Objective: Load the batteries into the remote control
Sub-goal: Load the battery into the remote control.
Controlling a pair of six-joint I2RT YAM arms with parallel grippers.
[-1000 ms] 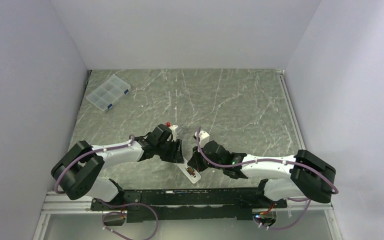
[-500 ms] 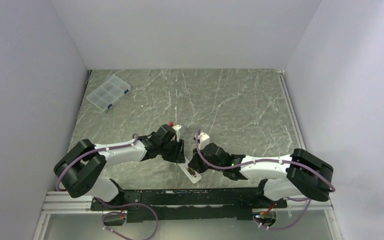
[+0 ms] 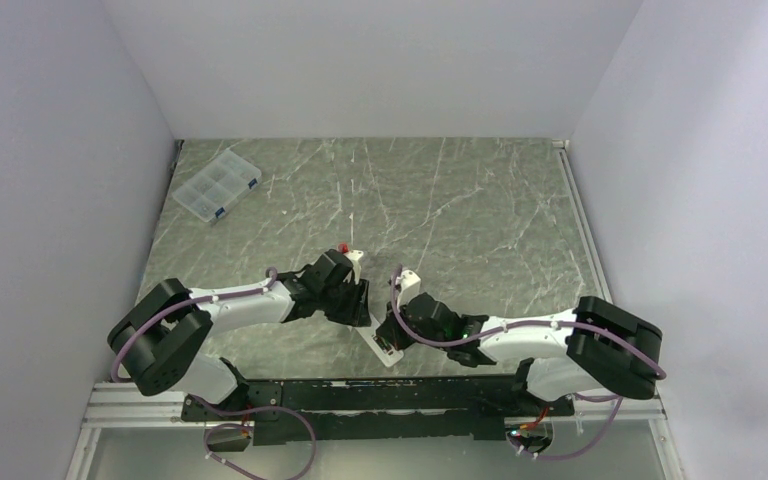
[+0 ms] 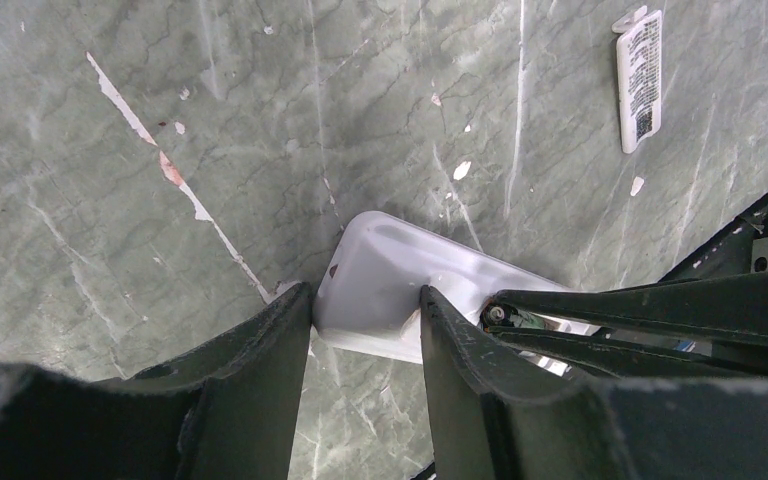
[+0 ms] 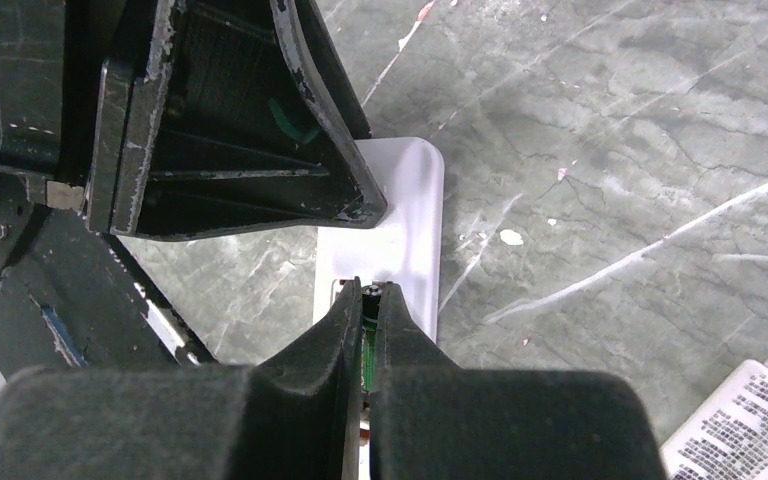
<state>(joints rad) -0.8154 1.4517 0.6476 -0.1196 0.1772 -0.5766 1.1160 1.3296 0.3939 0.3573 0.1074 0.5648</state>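
Note:
The white remote control lies back-up near the table's front edge, between the two grippers. It also shows in the left wrist view and the right wrist view. My right gripper is shut on a slim greenish battery and holds it over the remote's battery recess. The battery's end shows between those fingers in the left wrist view. My left gripper is open. It straddles the remote's far end, with one fingertip resting on it. I see no second battery.
A small white flat cover piece with a printed label lies on the table beside the remote. A clear compartment box with blue clips sits at the far left. The black rail with the arm bases runs just in front of the remote.
My left gripper has moved slightly right at the remote's far end. My right gripper has shifted slightly down, keeping the battery over the remote.

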